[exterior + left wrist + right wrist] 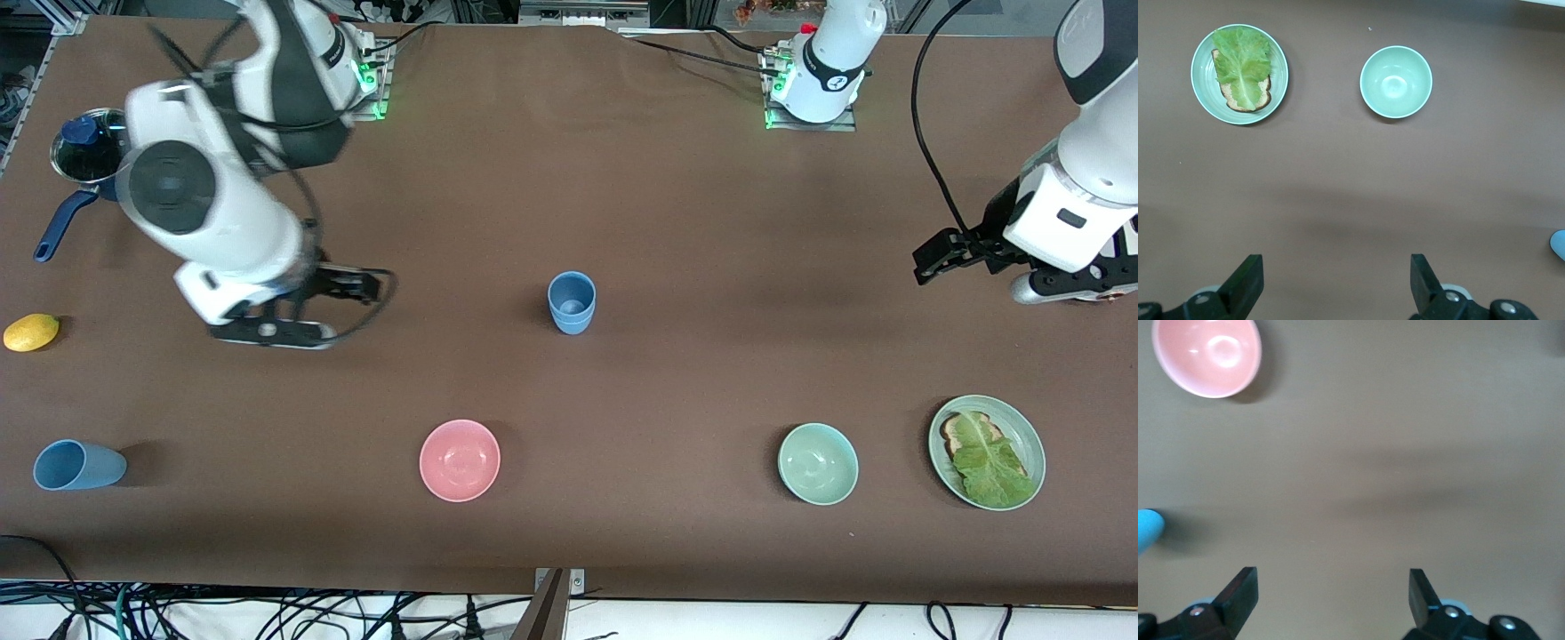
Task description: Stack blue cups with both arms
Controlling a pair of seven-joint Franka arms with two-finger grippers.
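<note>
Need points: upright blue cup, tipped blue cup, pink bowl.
upright blue cup (571, 304), front view, outer wall below rim
tipped blue cup (82, 465), front view, middle of its side
pink bowl (460, 460), front view, inner wall

Even overhead light fell on the brown bench (676, 204), leaving only short, soft shadows beside the upright blue cup (571, 302) and the pink bowl (460, 460). Small glints showed inside both bowls. The right arm (213, 213) appeared smeared by motion blur. The right wrist view looked hazy, crossed by faint shadow bands.

Matt plastic blue cups (571, 302); glossy pink bowl (460, 460).
</note>
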